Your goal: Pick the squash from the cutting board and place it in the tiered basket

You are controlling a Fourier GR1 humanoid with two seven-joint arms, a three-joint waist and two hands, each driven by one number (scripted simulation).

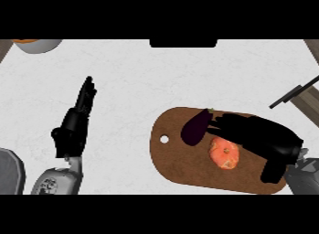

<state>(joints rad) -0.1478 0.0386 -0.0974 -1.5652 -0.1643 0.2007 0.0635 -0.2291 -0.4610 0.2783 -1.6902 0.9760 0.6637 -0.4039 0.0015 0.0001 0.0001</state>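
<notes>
An orange squash (224, 153) lies on the brown cutting board (188, 171) at the right of the head view. A dark purple eggplant (194, 127) lies just up-left of it on the same board. My right hand (264, 137) hovers over the board's right part, open. Its fingers (231, 123) stretch left just above the squash and reach the eggplant's end, and its thumb (273, 171) points down to the squash's right. Whether the fingers touch the squash I cannot tell. My left hand (75, 122) rests open at the left, fingers up. Black bars of the tiered basket (298, 93) show at the right edge.
A white bowl with orange contents (37, 44) sits at the top left corner. A grey rounded object (1, 171) lies at the lower left edge. A dark shape (183, 43) sits at the counter's far edge. White counter stretches between the hands.
</notes>
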